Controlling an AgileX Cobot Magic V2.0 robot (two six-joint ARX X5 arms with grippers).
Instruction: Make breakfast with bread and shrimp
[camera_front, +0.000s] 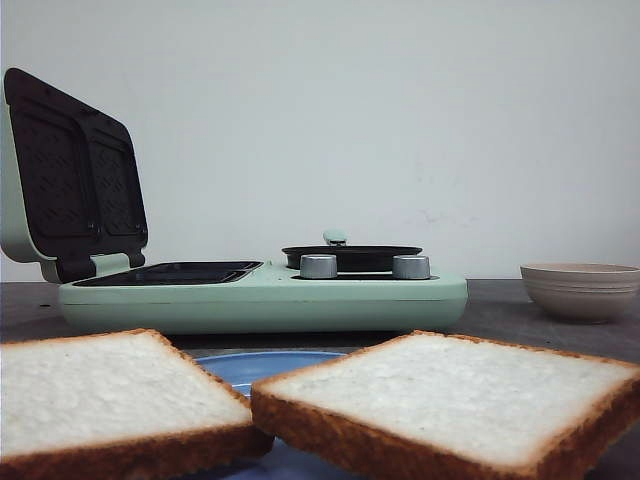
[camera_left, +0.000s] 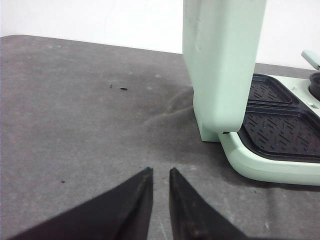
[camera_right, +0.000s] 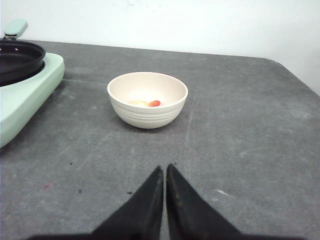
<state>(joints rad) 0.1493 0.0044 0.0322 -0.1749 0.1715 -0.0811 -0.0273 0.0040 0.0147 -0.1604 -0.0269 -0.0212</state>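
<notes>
Two slices of bread, one on the left (camera_front: 110, 400) and one on the right (camera_front: 450, 395), lie on a blue plate (camera_front: 250, 365) at the front of the front view. The shrimp (camera_right: 154, 103) shows as a small orange piece among pale ones inside a cream bowl (camera_right: 147, 100) ahead of my right gripper (camera_right: 164, 168), which is shut and empty above the table. My left gripper (camera_left: 160, 172) stands slightly open with only a narrow gap and holds nothing. It hovers over bare table beside the green grill's raised lid (camera_left: 225, 65). Neither gripper appears in the front view.
The mint-green breakfast maker (camera_front: 260, 300) stands mid-table with its lid (camera_front: 75, 175) up, the ribbed grill plates (camera_left: 280, 130) bare, and a small black pan (camera_front: 350, 257) on its right half. The bowl (camera_front: 580, 290) sits to the right of it.
</notes>
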